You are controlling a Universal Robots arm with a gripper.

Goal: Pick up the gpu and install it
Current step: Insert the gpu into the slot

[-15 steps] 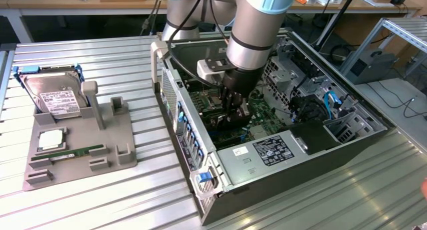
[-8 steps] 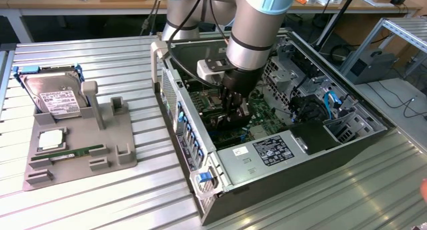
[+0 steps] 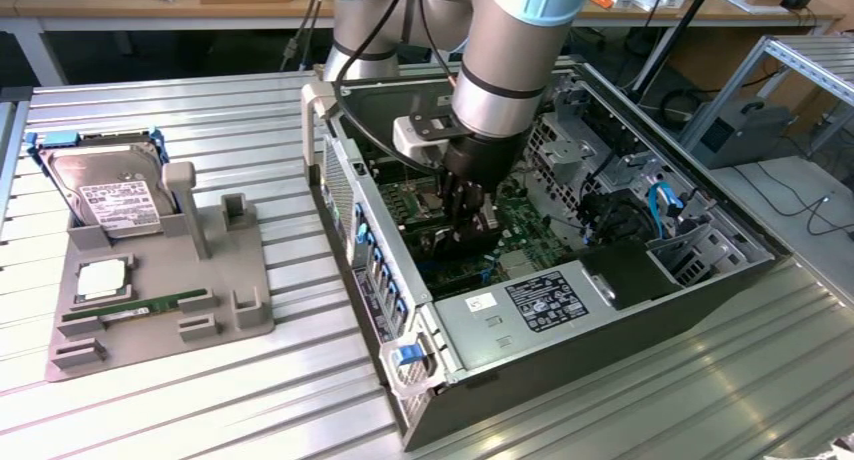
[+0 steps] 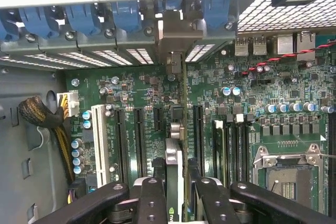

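Observation:
The gpu (image 4: 175,153) shows edge-on as a thin dark card standing upright over the motherboard's black expansion slots (image 4: 137,135). Its silver bracket (image 4: 176,32) lies against the case's rear slot openings, below the blue clips. My gripper (image 4: 178,198) is shut on the gpu, with black fingers (image 4: 151,198) pressed on either side of it. In the exterior view the gripper (image 3: 461,230) reaches straight down into the open computer case (image 3: 400,380), and the gpu (image 3: 447,248) is a dark shape low over the green board.
A grey parts holder (image 3: 160,280) at the exterior view's left carries a hard drive (image 3: 114,185), a CPU (image 3: 104,280) and a RAM stick (image 3: 140,308). Inside the case are a labelled power supply (image 3: 534,300), drive cages, a white slot (image 4: 98,140) and the CPU socket (image 4: 286,174).

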